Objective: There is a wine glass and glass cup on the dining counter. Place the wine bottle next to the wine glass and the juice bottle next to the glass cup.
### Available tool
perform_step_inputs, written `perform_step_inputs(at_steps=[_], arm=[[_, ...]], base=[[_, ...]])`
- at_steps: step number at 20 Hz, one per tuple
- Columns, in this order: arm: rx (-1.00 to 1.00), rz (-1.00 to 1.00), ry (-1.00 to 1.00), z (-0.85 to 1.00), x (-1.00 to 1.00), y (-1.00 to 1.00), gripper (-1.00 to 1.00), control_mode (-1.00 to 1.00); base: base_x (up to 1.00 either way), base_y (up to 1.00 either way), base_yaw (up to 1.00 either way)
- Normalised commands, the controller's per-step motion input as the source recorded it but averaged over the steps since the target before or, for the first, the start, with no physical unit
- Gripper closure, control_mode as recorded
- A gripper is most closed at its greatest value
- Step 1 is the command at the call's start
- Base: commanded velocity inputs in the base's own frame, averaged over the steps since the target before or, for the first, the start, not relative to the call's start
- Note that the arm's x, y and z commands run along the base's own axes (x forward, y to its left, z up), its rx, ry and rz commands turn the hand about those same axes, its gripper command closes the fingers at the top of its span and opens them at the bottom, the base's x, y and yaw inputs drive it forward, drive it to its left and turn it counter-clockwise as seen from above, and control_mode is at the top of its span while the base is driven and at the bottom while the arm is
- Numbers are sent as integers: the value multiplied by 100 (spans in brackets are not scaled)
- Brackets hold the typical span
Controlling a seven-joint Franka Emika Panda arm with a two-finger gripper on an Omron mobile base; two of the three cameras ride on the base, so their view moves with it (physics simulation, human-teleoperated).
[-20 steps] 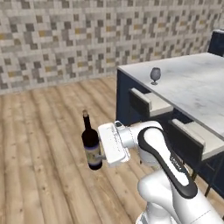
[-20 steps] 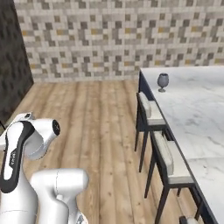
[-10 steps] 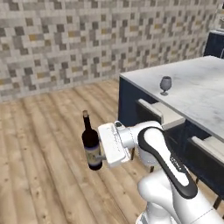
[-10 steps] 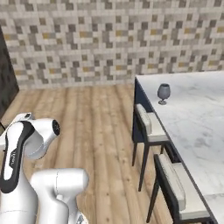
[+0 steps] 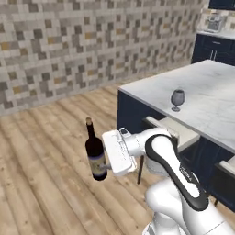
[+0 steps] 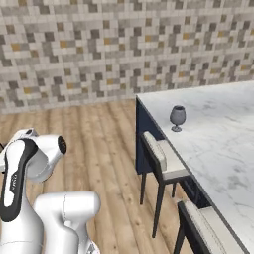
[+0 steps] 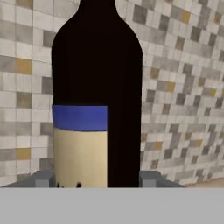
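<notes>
1. One bottle is in play in the left base view: the gripper (image 5: pixel 106 166) is clamped on the wine bottle (image 5: pixel 95 152), carried upright over the wooden floor (image 5: pixel 41 174), well apart from the wine glass (image 5: pixel 177 98) on the dining counter (image 5: pixel 215 98). A swing toward the counter could knock the chair (image 5: pixel 172 131) or the goblet.
2. Right base view: the wine glass (image 6: pixel 177 117) stands near the counter's edge, so a careless set-down could tip it.
3. Hand view: the wine bottle (image 7: pixel 97 92) shows a blue band over a tan label; its writing is unreadable.
</notes>
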Motion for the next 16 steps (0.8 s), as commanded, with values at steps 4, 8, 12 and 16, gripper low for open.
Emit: perform_step_inputs(at_steps=[4, 8, 12, 16], arm=[[0, 0, 0, 0, 0, 0, 100, 100], [0, 0, 0, 0, 0, 0, 100, 100], [0, 0, 0, 0, 0, 0, 100, 100], [0, 0, 0, 0, 0, 0, 100, 100]], base=[[64, 29, -49], [60, 28, -53], [58, 29, -55], [50, 29, -62]])
